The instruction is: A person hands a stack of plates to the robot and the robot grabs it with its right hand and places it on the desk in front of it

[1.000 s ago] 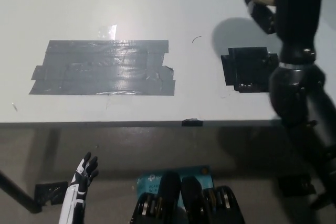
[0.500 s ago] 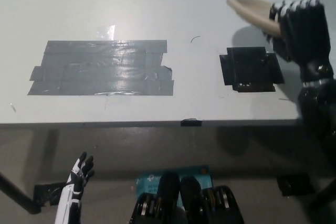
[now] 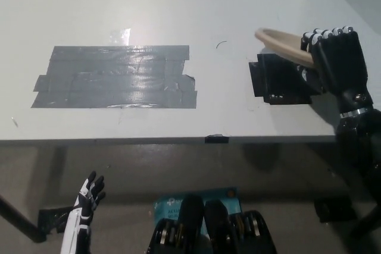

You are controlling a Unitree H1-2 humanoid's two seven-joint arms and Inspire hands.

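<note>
A stack of beige plates (image 3: 281, 44) shows edge-on at the right of the grey desk (image 3: 178, 4), just above a black tape square (image 3: 280, 78). My black right hand (image 3: 333, 57) is shut on the plates' right rim, its forearm running down to the lower right. Most of the stack is hidden behind that hand. I cannot tell whether the plates touch the desk. My white left hand (image 3: 88, 197) rests below the desk's front edge at the lower left, fingers apart and holding nothing.
A wide patch of grey tape (image 3: 116, 77) covers the desk's left middle. A small black tab (image 3: 217, 139) marks the front edge. Below the desk, a blue box (image 3: 178, 203) lies on the floor.
My right hand has come down and toward the desk's front with the plates, from the upper right corner to just above the black tape square. The left hand has hardly moved.
</note>
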